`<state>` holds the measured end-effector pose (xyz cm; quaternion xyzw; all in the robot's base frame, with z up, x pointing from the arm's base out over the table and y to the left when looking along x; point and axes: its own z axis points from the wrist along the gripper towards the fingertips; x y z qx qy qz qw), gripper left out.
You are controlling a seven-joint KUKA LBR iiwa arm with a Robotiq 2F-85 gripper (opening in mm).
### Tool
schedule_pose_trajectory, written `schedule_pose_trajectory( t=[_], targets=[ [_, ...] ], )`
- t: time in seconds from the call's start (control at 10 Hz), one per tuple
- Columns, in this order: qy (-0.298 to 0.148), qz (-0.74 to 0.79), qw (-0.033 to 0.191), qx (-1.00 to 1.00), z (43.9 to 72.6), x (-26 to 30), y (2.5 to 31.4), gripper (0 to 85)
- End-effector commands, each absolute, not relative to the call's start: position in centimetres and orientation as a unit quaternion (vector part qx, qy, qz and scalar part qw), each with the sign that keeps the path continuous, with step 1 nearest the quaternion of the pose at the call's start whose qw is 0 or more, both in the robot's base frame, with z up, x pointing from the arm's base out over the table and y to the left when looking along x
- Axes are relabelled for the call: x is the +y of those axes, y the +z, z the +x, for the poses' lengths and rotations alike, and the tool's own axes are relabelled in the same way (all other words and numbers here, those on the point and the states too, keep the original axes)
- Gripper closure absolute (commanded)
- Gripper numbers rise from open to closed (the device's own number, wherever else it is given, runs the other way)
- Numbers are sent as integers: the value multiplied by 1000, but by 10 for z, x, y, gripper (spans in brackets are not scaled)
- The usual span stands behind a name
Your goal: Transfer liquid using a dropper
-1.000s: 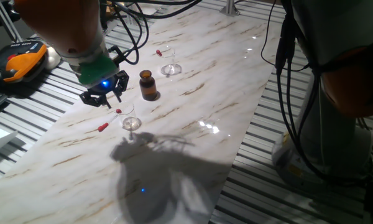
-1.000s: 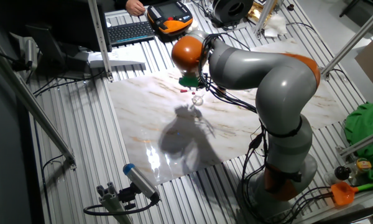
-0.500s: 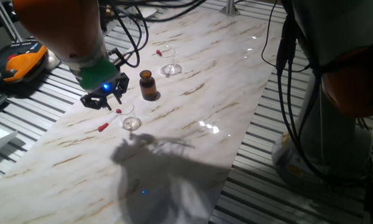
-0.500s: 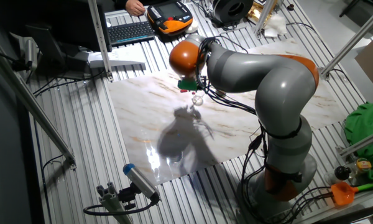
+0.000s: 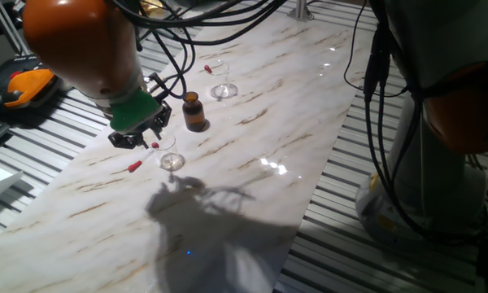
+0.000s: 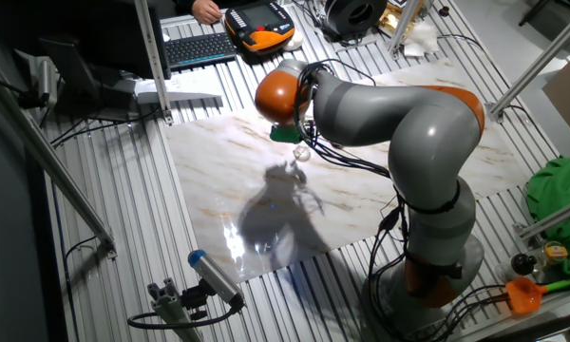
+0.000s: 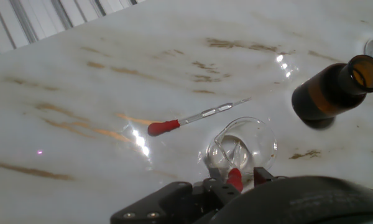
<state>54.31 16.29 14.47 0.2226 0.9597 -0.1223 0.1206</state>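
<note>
Counting first: there are three droppers, two clear glasses and one brown bottle. One dropper (image 7: 196, 118) lies flat on the table (image 5: 252, 155), red bulb toward 8 o'clock in the hand view. A second dropper (image 5: 154, 146) shows its red bulb at the rim of the nearer glass (image 5: 172, 160), right under the gripper (image 5: 138, 138); in the hand view that red bulb sits between the dark fingers, just at 6 o'clock of the glass. The fingers are part open above it, so the gripper is not clamped. The third dropper (image 5: 207, 69) rests at the farther glass (image 5: 223, 90), toward 12 o'clock from the bottle. The brown bottle (image 5: 194, 112) stands upright and uncapped between the two glasses, near the gripper's 2 o'clock.

The table is a white marble-patterned sheet with brown veins, glossy enough to throw bright glare spots and carry the arm's shadow. Around it runs a ribbed metal floor. In the other fixed view a keyboard (image 6: 198, 47) and an orange hand controller (image 6: 259, 25) sit at 12 o'clock of the table, with a green cloth (image 6: 557, 190) at 3 o'clock.

Compared with a second ago, the gripper has turned: its blue light, plainly seen before, no longer faces the camera. The arm's orange joint has swung further into view. The things on the table have kept their places.
</note>
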Motion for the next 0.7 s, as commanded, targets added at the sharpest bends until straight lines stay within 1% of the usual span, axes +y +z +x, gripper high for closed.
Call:
schedule_pose_trajectory(
  t=[0.0,0.1,0.6],
  targets=[
    [-124,221,124,959,543,163,143,510],
    [-127,219,129,959,543,163,141,510],
    [-132,214,137,958,543,163,136,510]
  ],
)
